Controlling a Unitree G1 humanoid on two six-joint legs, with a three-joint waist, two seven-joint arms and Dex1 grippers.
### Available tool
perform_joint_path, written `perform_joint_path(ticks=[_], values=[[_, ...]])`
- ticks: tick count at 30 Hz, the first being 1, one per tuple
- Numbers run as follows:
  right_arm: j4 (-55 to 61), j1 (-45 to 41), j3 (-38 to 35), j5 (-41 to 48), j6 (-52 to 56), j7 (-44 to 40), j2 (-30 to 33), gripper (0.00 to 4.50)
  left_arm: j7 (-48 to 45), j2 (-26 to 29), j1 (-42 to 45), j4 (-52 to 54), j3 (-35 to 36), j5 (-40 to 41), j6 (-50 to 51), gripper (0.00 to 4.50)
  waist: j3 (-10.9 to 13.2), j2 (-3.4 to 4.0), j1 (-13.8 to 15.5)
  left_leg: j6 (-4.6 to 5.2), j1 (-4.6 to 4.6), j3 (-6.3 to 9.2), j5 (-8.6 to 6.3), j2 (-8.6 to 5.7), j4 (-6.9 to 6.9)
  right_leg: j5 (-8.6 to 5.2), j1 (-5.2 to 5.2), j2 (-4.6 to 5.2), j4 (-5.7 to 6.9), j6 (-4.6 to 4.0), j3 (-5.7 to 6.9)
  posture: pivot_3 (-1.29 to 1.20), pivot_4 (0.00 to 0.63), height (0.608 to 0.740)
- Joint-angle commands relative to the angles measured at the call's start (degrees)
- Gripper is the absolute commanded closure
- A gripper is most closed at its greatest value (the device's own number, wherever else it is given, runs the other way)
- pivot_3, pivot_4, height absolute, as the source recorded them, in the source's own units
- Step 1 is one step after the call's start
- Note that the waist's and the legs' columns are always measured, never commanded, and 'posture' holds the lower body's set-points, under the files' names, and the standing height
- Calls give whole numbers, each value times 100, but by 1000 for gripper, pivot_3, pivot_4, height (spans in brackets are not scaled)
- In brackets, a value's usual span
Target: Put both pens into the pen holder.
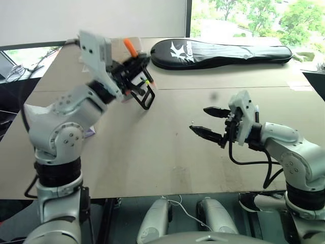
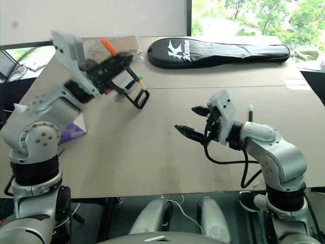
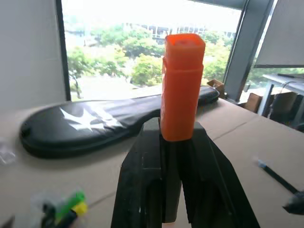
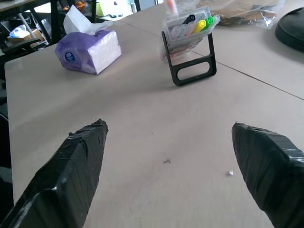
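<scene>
My left gripper (image 1: 134, 65) is raised above the table and shut on the orange marker (image 3: 181, 90), whose orange end sticks out past the fingertips. Just below and in front of it stands the pen holder (image 1: 144, 95), a tilted clear cup on a black frame; green and yellow markers (image 4: 205, 22) lie in the cup. My right gripper (image 2: 191, 120) hovers over the middle of the table with its fingers wide open and nothing between them. The thin blue-and-black pen (image 2: 250, 113) lies on the table just beyond my right forearm, seen also as a dark pen (image 3: 277, 177).
A black racket bag (image 1: 218, 53) lies across the far side of the table. A purple tissue pack (image 4: 88, 49) sits at the left, near my left arm. A clear plastic bag with brown contents (image 4: 243, 14) lies behind the holder.
</scene>
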State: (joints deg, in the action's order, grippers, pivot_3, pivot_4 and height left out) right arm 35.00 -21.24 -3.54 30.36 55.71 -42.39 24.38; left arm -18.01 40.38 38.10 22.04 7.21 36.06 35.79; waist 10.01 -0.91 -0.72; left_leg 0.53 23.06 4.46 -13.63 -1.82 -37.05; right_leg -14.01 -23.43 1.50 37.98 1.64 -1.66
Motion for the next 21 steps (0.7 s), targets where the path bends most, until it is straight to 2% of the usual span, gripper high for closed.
perform_joint_path(ticks=[1, 4, 7, 14, 21], values=[[230, 161, -252, 357, -682, -139, -82, 77, -65, 354, 104, 88, -692, -1654, -1014, 4500, 0, 1, -15, 0, -6, -6, 0, 1, 10, 0, 0, 0, -1, 0, -8, 0, 150, 740], [253, 305, -251, 384, -1193, -114, -145, 77, -89, 482, 69, -426, -1212, -2805, -1798, 4500, 0, 0, -13, 1, -13, -15, 0, 5, 24, -1, -2, -3, -2, 0, -19, 0, 150, 740], [276, 405, -161, 208, -1680, -119, -32, 77, -202, 363, 143, -1000, -1433, -3346, -2381, 4500, 1, -1, -7, 3, -11, -14, -1, 5, 23, -1, -4, -4, 0, 0, -17, 0, 150, 740], [366, 538, -73, 2, -2269, 125, 92, 77, -457, -152, 407, -2144, -1445, -3720, -3021, 4500, 3, -4, 3, 3, -3, -7, -1, 4, 14, -1, -5, 0, 0, 1, -6, 0, 150, 740], [607, 727, 5, 55, -2282, 410, 198, 77, -696, -543, 504, -2509, -1247, -3676, -3115, 4500, 3, -5, -9, 3, 8, -4, -1, 4, 3, 0, -12, 0, 3, 1, -4, 0, 150, 740]])
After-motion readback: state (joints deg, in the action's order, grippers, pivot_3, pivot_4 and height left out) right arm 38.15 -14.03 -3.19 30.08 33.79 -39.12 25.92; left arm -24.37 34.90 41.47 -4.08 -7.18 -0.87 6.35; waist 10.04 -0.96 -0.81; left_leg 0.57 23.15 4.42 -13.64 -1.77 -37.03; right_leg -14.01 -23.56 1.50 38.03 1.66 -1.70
